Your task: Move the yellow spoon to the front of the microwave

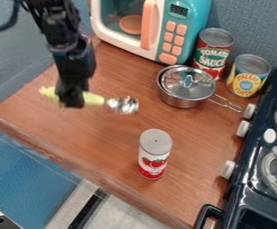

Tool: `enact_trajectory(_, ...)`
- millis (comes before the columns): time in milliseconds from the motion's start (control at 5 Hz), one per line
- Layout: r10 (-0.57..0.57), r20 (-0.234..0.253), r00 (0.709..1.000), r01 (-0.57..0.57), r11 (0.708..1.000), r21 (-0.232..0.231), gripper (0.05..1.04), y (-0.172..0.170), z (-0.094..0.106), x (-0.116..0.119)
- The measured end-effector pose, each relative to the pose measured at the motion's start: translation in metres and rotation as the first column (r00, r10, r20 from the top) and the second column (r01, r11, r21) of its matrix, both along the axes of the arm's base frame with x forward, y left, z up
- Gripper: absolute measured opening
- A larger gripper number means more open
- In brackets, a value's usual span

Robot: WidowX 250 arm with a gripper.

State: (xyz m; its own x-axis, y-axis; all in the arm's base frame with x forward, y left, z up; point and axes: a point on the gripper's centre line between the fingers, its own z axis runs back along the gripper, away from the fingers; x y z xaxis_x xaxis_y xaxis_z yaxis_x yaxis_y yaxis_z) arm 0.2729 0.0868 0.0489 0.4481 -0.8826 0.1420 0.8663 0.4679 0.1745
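Yellow spoon is showing at the gripper, held in its grip

On the counter, the microwave is standing at the back, probably weighing enough to be resisting a light bump. The gripper is hanging in front of the spoon's handle and gripping it. The spoon is held well apart from the microwave, and whether it is touching the wood is unclear. It is likely going to be handling as light, stiff and hardy, its metal bowl being the slippery part. The handle's middle is offering the best hold; gripping too near its end could be letting the bowl dip or twist.

The count is running: one counter, one stove, one microwave, one pot with one lid, three cans and one spoon.
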Motion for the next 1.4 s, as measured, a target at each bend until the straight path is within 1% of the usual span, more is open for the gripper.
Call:
enact_trajectory(200, 0.247, -0.038, 0.968, -0.247, 0.969, -0.007, 0.388, -0.004, 0.011, 0.004)
enact_trajectory(400, 0.481, -0.052, 0.875, -0.48, 0.877, 0.036, 0.388, -0.005, 0.014, 0.02)
enact_trajectory(600, 0.679, -0.085, 0.73, -0.674, 0.735, 0.08, 0.388, 0.0, 0.005, 0.043)
enact_trajectory(800, 0.824, -0.119, 0.553, -0.826, 0.562, 0.05, 0.388, 0.009, -0.003, 0.056)
enact_trajectory(1000, 0.909, -0.166, 0.382, -0.921, 0.389, 0.016, 0.388, 0.031, -0.015, 0.065)
enact_trajectory(1200, 0.916, -0.175, 0.36, -0.929, 0.369, 0.016, 0.388, 0.041, -0.03, 0.08)
enact_trajectory(1400, 0.919, -0.182, 0.349, -0.934, 0.358, 0.018, 0.388, 0.049, -0.039, 0.093)
